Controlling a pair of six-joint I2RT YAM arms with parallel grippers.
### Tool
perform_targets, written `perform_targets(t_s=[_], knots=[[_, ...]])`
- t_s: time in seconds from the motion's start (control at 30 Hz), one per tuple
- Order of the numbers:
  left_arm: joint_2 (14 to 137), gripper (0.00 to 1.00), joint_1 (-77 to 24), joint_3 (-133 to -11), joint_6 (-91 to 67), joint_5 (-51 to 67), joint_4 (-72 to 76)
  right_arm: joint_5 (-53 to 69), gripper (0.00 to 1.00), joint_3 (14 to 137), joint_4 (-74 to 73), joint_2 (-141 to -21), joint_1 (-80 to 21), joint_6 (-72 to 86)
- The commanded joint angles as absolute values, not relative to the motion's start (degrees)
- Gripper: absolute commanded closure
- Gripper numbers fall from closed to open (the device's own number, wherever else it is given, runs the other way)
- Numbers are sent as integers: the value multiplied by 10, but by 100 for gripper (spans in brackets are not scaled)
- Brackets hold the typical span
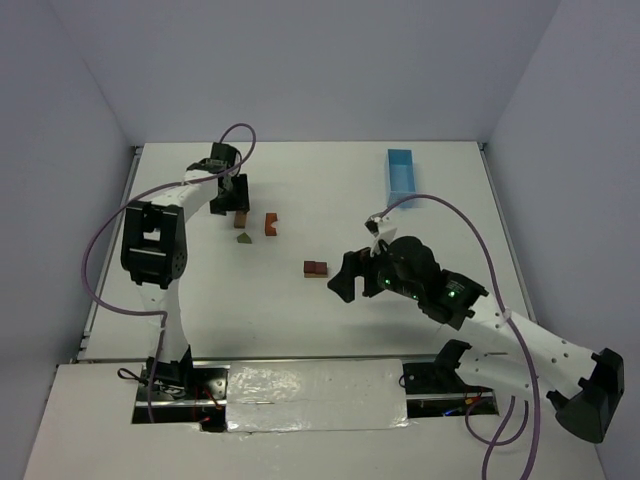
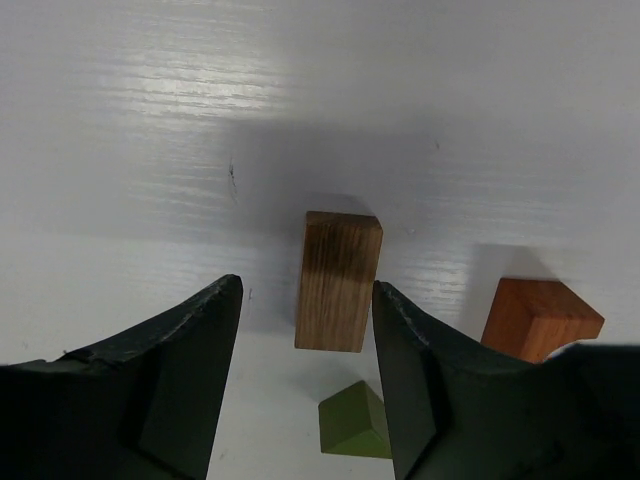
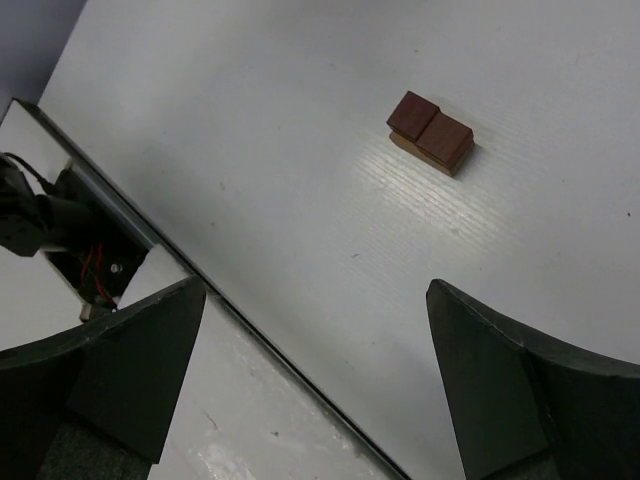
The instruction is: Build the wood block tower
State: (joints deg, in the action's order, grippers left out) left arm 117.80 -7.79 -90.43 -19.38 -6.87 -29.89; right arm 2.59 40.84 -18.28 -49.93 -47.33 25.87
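Top external view puts your right gripper [image 1: 338,277] nearest, fingers spread wide, near the dark-red block pair [image 1: 316,268]. Farther out lie the green triangle [image 1: 243,238] and orange arch [image 1: 270,223], apart; beyond them your left gripper [image 1: 234,198] has its fingers spread around the brown block [image 1: 240,217].

Gripper: the right gripper [image 3: 315,298] reaches in from the bottom edge, its jaws spread wide with nothing between them.
Fingers: two dark wedge-shaped fingers [image 3: 120,370], one in each lower corner.
Blocks: a small block stack [image 3: 430,132] sits on the table, upper right of centre and well apart from both fingers. Two dark red-brown blocks lie side by side, touching, on a paler wooden piece.
Table: the white table [image 3: 300,150] fills most of the view. Its edge runs diagonally from upper left to bottom centre.
Beyond the edge: a glossy pale panel [image 3: 250,400] and, at far left, dark and red wiring [image 3: 93,265].
Top-left corner: a bluish-grey wall [image 3: 30,30].
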Motion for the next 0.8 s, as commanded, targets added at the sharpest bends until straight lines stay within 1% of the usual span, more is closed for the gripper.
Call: perform_targets(t_s=[0.0,0.03,0.1,0.2,0.27,0.4,0.5,0.77], knots=[[1187,34,-79,-924,-161,-54,-290,45,1,406,-170,-464,-478,240],[1191,37,-79,-917,-159,-57,-288,44,1,406,-179,-459,-478,236],[1199,37,-79,-909,-156,-54,-280,41,1,406,-186,-445,-478,227],[1206,44,-79,-903,-149,-55,-273,37,1,405,-196,-435,-476,212],[1214,45,-80,-905,-147,-51,-273,38,1,403,-199,-430,-477,209],[1215,44,-81,-904,-149,-44,-269,39,1,393,-198,-423,-477,207],[1211,37,-83,-903,-151,-35,-265,38,1,387,-194,-426,-476,207],[1180,37,-87,-895,-147,-31,-252,51,1,384,-178,-451,-477,214]])
